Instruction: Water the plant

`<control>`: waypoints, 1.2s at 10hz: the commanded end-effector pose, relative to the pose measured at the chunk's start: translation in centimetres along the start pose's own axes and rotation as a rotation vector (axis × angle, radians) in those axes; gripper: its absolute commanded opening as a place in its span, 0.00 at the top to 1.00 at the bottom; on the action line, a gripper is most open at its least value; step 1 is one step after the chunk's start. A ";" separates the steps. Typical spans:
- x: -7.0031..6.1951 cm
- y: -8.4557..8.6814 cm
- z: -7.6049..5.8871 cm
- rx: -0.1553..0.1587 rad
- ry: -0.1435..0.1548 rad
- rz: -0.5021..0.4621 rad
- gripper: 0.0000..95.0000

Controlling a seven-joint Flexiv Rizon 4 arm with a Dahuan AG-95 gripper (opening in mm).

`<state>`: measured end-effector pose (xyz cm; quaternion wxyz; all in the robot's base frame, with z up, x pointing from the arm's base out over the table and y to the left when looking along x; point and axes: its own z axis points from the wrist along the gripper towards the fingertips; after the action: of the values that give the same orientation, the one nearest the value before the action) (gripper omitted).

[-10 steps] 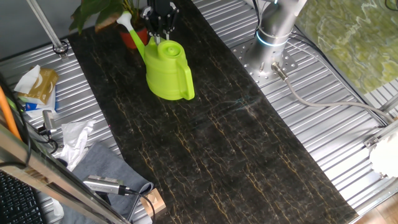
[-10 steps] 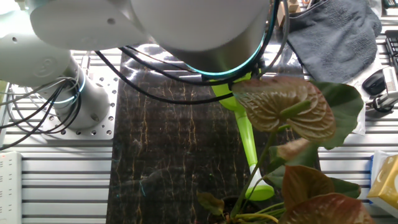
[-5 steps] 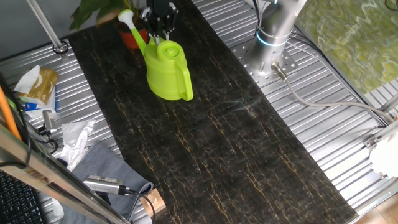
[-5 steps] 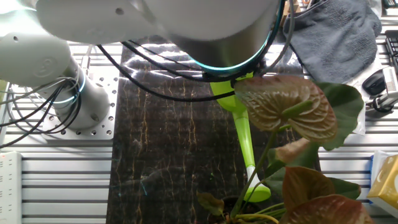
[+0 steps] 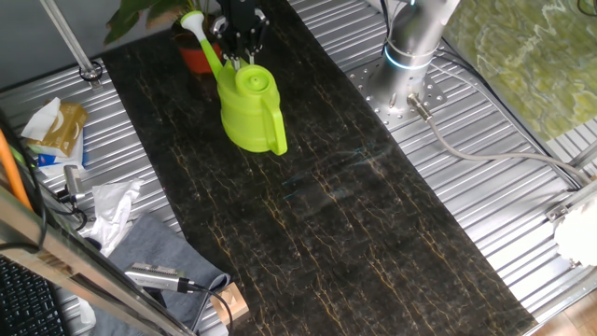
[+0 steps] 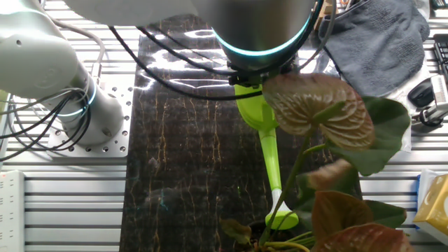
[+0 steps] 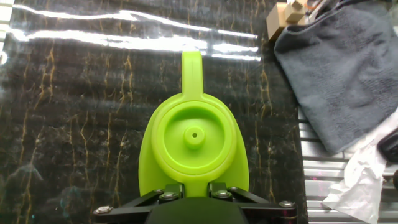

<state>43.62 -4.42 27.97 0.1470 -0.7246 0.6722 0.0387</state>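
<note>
End effector [image 5: 239, 54] pinches watering can [image 5: 250, 107] near its spout base. Risk: rose [image 6: 281, 220] sits at plant [image 6: 329, 133] pot edge, so tilting off-aim spills onto tabletop [image 5: 317, 205].

A dark marble-patterned mat [image 5: 354, 215] is lying lengthwise over a ribbed metal tabletop [image 5: 522, 215] — overhead light is glaring off its far end [image 7: 124, 38] in the hand view, beyond the fingers. A grey cloth [image 7: 336, 68] is lying crumpled off the mat's edge to the right of the fingers, with white crumpled paper [image 7: 357, 180] sitting just below it and a small wooden block [image 7: 283, 17] resting at the cloth's far corner.
</note>
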 end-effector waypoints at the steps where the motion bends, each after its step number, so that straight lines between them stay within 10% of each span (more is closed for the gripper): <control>1: 0.0 0.0 -1.2 -0.001 0.000 -0.002 1.00; 12: 0.0 0.0 -1.2 0.015 -0.029 -0.036 1.00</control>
<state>43.45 -4.73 29.12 0.1638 -0.7349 0.6568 0.0421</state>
